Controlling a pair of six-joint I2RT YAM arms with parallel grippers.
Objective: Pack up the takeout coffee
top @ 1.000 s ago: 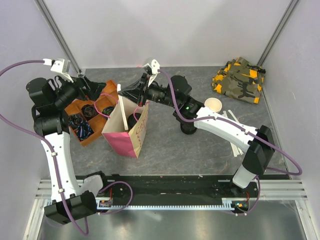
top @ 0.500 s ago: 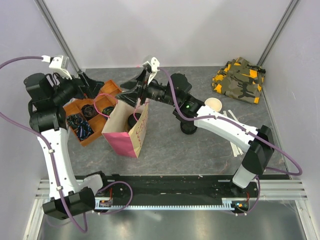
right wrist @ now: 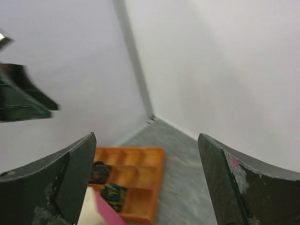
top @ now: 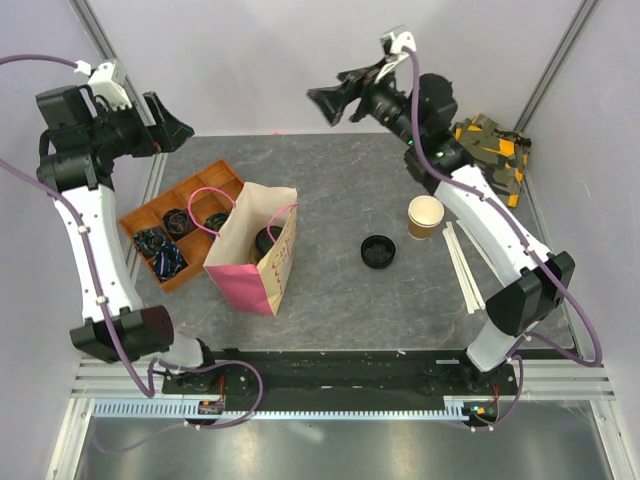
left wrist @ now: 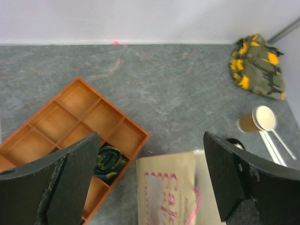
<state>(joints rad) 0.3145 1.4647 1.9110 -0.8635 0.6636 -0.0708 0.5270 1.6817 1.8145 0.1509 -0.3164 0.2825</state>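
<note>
Overhead: the takeout coffee (top: 268, 240) is sitting inside the pink paper bag (top: 245, 285), well apart from the left gripper (top: 178, 125) and right gripper (top: 325, 97), both held high and spreading wide. Left wrist: the bag is hiding the takeout coffee. Right wrist: spread fingers (right wrist: 56, 183) are framing the orange tray (right wrist: 140, 161).

Faintly marbled grey tabletop (top: 330, 300). The bag (top: 243, 238) is tan paper with a pink side panel, pink lettering and pink handles. Inside it, only the black top of the takeout coffee (top: 267, 240) shows. Orange tray (top: 140, 215), dark contents, one coil blue-green and yellow. The lidless cup (top: 426, 216) is tan, white inside. Black loose lid (top: 379, 251). Olive camouflage cloth (top: 490, 160) with orange-yellow patches. My left gripper (top: 180, 130) and right gripper (top: 320, 100) are black.
</note>
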